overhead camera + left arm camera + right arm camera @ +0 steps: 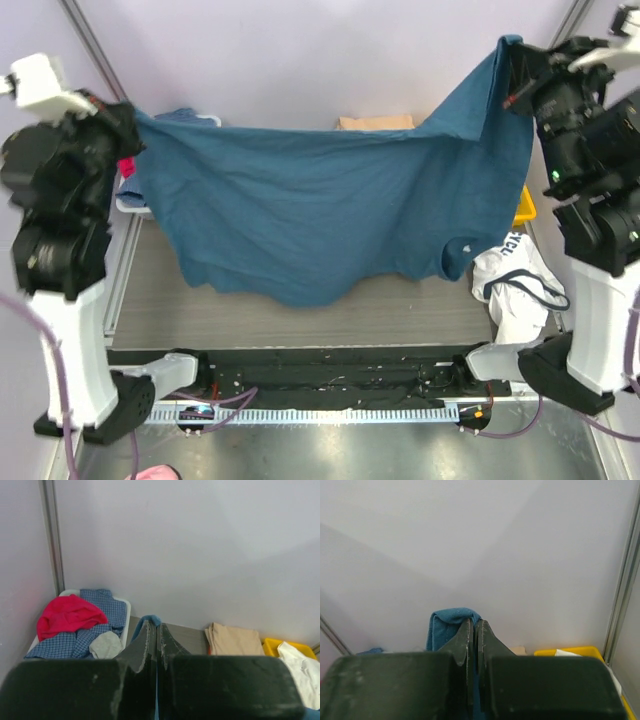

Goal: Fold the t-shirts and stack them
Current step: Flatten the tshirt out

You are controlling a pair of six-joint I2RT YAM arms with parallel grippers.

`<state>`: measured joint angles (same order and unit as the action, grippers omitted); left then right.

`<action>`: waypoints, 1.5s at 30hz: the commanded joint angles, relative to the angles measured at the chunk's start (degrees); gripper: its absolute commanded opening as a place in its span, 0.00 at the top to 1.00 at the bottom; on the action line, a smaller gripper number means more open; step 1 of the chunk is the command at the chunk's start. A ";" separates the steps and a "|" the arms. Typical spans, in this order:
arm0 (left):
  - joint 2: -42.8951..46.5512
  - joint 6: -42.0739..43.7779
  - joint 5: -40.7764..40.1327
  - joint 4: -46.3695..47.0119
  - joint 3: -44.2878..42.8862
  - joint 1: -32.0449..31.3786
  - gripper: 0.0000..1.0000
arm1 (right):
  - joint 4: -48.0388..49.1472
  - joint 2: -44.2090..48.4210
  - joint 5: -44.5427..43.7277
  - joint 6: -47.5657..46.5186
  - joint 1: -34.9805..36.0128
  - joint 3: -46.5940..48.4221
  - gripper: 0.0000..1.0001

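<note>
While my left claw (153,627) and right claw (474,624) pinch shut on its top edge, teal shirt (320,210) hangs spread over grey table (250,312). Behind: folded tan shirt (235,640), white bin (128,611) with red cloth (67,615) left, yellow bin (272,644) right, pale wall (300,60).

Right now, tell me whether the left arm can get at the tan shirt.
Probably not: the left gripper is shut on the raised teal shirt, so not free for the tan shirt.

Dark teal-blue t-shirt (320,210), tan shirt (235,640), red cloth (67,615), blue-checked cloth (112,611), yellow bin (272,646), white garment (520,300)
</note>
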<state>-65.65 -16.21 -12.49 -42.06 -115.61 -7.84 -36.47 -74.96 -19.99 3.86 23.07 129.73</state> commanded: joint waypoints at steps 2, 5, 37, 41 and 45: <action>-12.02 2.06 -0.52 8.83 -0.05 0.36 1.00 | 6.49 -12.11 -2.43 -2.63 -1.18 4.80 0.99; -16.34 1.97 0.36 10.77 -3.12 0.80 1.00 | 7.02 -19.58 0.20 -0.97 -4.34 10.51 0.99; 15.46 -1.19 -2.36 -1.62 -3.04 1.16 1.00 | 0.88 13.17 19.20 4.67 -8.74 -0.45 0.99; 14.85 -1.63 -2.01 -1.27 -4.36 1.16 1.00 | 1.48 14.66 20.61 5.37 -8.83 0.09 0.99; 12.57 -0.23 -2.97 1.18 -2.78 1.16 1.00 | 6.13 15.46 17.36 5.02 -8.74 -4.56 0.99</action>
<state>-48.95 -17.72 -13.50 -42.26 -120.09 -6.63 -34.59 -59.66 0.10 8.60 14.39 128.62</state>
